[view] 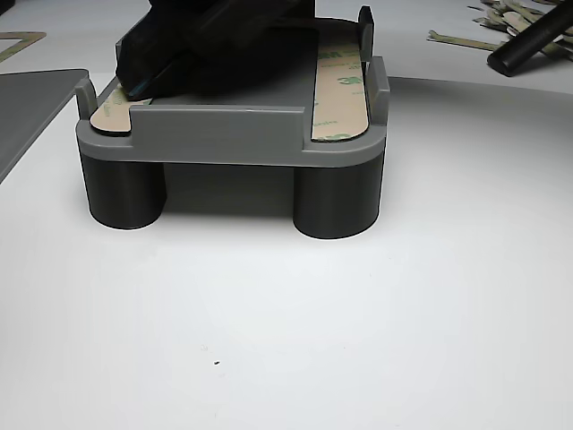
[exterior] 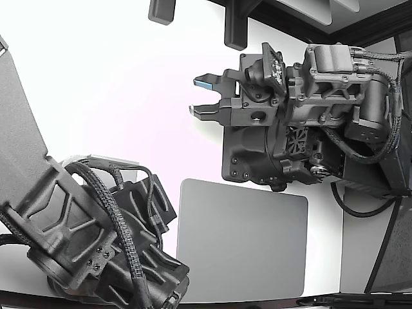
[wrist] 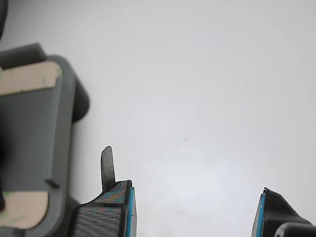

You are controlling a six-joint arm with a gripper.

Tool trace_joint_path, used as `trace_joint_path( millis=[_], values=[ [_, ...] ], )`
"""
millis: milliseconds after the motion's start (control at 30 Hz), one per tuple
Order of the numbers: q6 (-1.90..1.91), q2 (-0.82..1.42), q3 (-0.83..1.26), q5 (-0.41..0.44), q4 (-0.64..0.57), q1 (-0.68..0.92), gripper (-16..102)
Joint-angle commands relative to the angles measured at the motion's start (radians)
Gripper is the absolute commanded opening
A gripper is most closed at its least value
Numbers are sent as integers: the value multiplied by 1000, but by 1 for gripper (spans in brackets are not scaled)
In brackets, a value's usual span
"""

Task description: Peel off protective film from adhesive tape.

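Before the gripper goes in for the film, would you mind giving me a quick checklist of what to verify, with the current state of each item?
1. Jaws apart: ok. The gripper is open, with bare table between its blue pads.
2. Nothing held: ok, no film between the fingers.
3. Film on the tape: ok. The tan tape strip lies flat on the grey fixture.
4. Second strip reachable: cannot tell; a dark object covers most of it.
5. Gripper lined up with a strip: not ok; the fixture sits off to one side in the wrist view.
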Motion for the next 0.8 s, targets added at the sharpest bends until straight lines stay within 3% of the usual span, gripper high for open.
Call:
trace_joint_path(
  millis=[0,367,467,667,733,767],
  values=[
    [2,23,-21,2,-8,-18,100],
    [9,23,-21,15,-9,-18,98],
    [0,23,-41,0,-8,-18,73],
    [-17,14,-67,-17,-9,-11,50],
    [-5,-41,-138,-18,-23,-2,27],
    [41,-77,-178,9,-28,11,8]
  ],
)
